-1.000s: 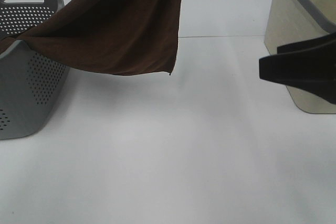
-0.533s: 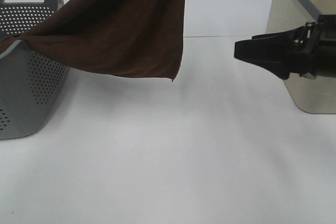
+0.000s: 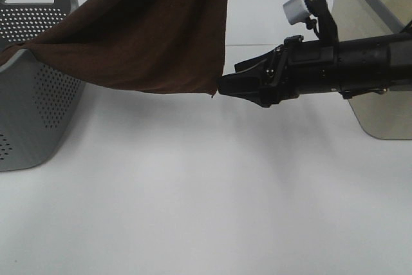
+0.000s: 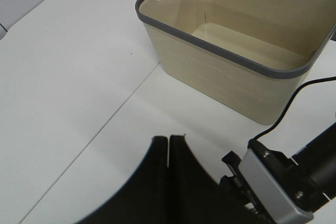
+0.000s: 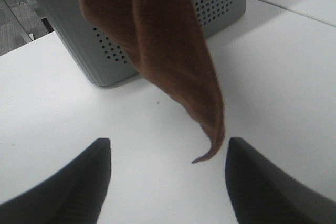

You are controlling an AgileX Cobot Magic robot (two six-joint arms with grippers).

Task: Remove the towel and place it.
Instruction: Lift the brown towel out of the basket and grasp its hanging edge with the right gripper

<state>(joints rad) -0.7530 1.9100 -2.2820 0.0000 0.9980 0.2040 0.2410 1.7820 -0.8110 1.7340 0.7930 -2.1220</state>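
- Black right gripper has run in from the frame's right edge to centre; its tip is now just beside the hanging lower corner of the dark reddish-brown plush towel.
- Its fingers stand apart, corner between them, untouched.
- Towel unchanged: hangs from top centre, far end trailing into the grey perforated plastic basket at left.
- Left gripper pressed together, likely pinching the towel's top.
- Judgement: second grasp imminent, then carry-over.

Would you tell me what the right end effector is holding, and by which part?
Nothing yet: the right end effector stands open beside the hanging lower corner of the towel.
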